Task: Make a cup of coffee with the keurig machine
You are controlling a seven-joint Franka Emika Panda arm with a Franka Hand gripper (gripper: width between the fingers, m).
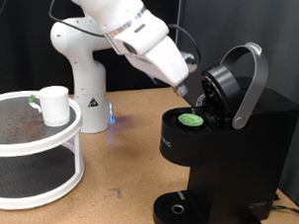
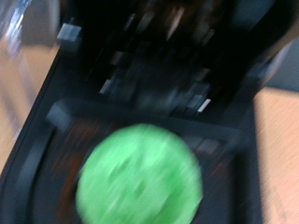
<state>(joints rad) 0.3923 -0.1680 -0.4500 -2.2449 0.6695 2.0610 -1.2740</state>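
The black keurig machine [image 1: 222, 144] stands at the exterior view's right with its silver-grey lid handle [image 1: 251, 81] raised and the lid open. A small pod with a green top [image 1: 192, 119] sits in the open pod chamber. It fills the wrist view as a blurred green disc [image 2: 138, 184] inside the dark chamber. My gripper [image 1: 188, 94] hangs just above the pod, at the mouth of the open lid. Its fingers do not show in the wrist view. The white cup [image 1: 54, 104] stands on the top tier of a round shelf at the left, far from the gripper.
The two-tier round white shelf [image 1: 35, 152] takes up the exterior view's left. The white robot base [image 1: 80, 60] stands behind it. The machine's circular drip tray [image 1: 176, 209] has nothing on it. Bare wooden table [image 1: 123, 160] lies between shelf and machine.
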